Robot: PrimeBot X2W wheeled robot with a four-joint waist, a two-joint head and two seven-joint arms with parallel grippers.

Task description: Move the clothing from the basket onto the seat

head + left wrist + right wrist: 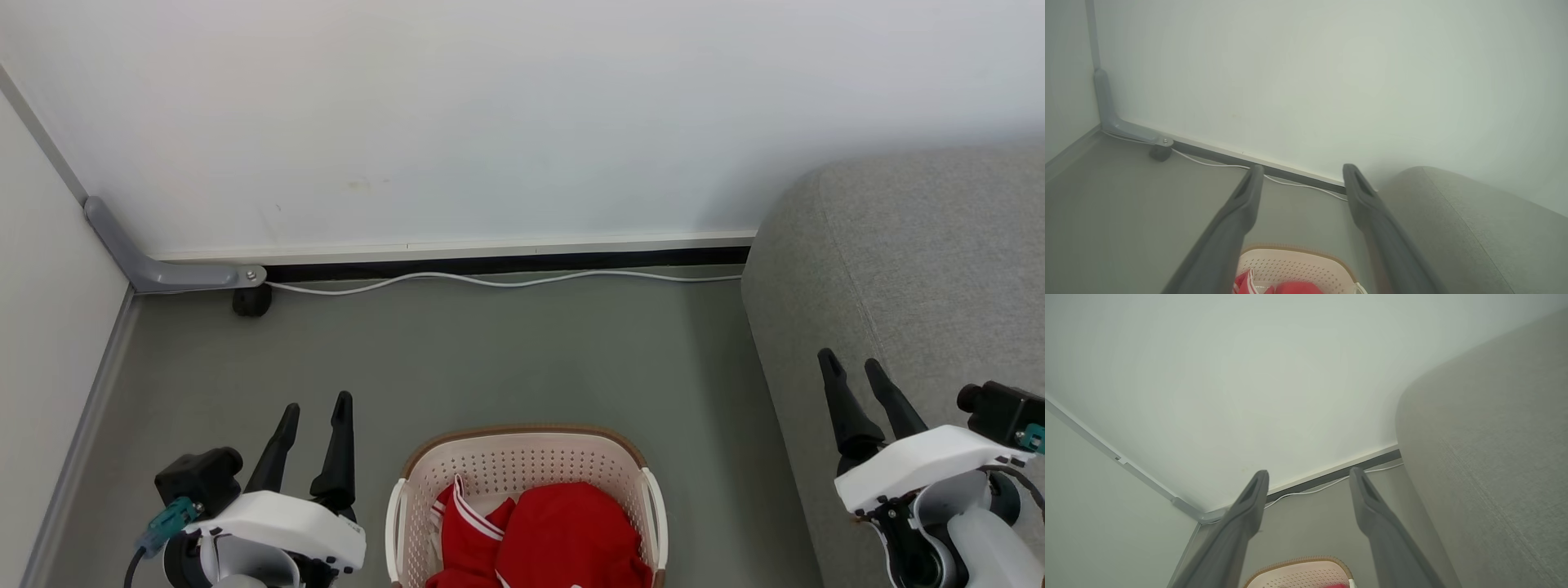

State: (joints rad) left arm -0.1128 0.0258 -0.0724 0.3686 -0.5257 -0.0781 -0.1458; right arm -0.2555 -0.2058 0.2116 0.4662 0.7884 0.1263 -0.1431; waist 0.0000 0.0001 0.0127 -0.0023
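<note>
Dark, slim, tapering: left gripper [318, 402], left of the basket [522, 431], fingers spread wide, holding nothing, touching nothing. Cream perforated plastic, oval, brown woven-look rim, white side handles: basket on smooth grey floor [490, 359]. Inside the basket, soft bright red clothing [571, 535], crumpled, white stripe trim along one edge. Behind the basket, thin white cable [506, 282] along the wall foot. Right of the basket, seat [914, 269]: coarse grey weave, rounded corner. Also right of the basket, seen against that weave, right gripper [849, 358], likewise splayed and empty.
</note>
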